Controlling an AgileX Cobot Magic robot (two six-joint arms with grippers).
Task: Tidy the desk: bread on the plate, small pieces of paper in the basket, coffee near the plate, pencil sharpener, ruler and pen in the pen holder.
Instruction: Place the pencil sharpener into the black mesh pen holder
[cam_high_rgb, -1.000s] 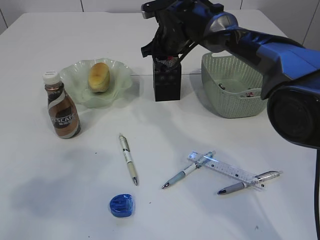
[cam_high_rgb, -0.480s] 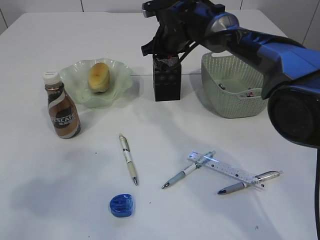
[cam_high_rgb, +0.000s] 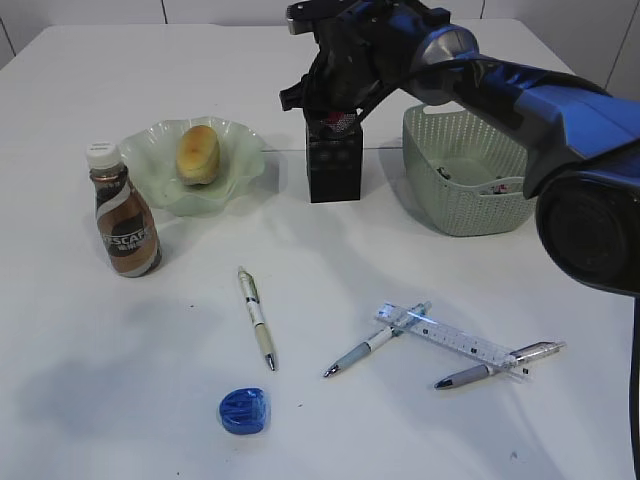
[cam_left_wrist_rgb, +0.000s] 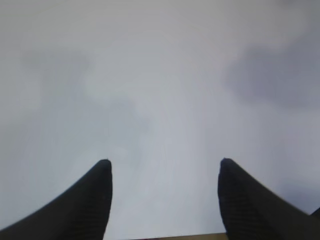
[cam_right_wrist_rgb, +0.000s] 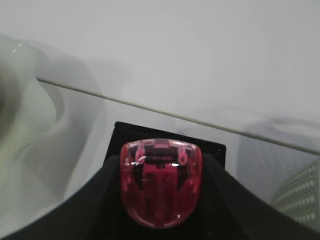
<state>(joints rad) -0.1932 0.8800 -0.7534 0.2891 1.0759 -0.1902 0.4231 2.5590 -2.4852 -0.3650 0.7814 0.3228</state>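
Observation:
My right gripper (cam_right_wrist_rgb: 161, 162) is opening around a red translucent pencil sharpener (cam_right_wrist_rgb: 161, 182) right over the mouth of the black mesh pen holder (cam_high_rgb: 334, 170); the exterior view shows the gripper (cam_high_rgb: 335, 112) at the holder's top. The bread (cam_high_rgb: 198, 152) lies on the ruffled green plate (cam_high_rgb: 240, 170), with the coffee bottle (cam_high_rgb: 125, 225) beside it. A blue sharpener (cam_high_rgb: 243, 410), three pens (cam_high_rgb: 256, 318) (cam_high_rgb: 375, 340) (cam_high_rgb: 497, 364) and the clear ruler (cam_high_rgb: 450, 338) lie on the desk (cam_high_rgb: 330, 260). My left gripper (cam_left_wrist_rgb: 165, 167) is open over bare desk.
The green basket (cam_high_rgb: 465, 215) stands right of the pen holder with small scraps (cam_high_rgb: 497, 186) in it. The right arm (cam_high_rgb: 540, 95) reaches over the basket from the right. The ruler lies across two of the pens.
My right gripper has opened slightly at the pen holder's mouth with the red sharpener still in it. Nothing else has moved.

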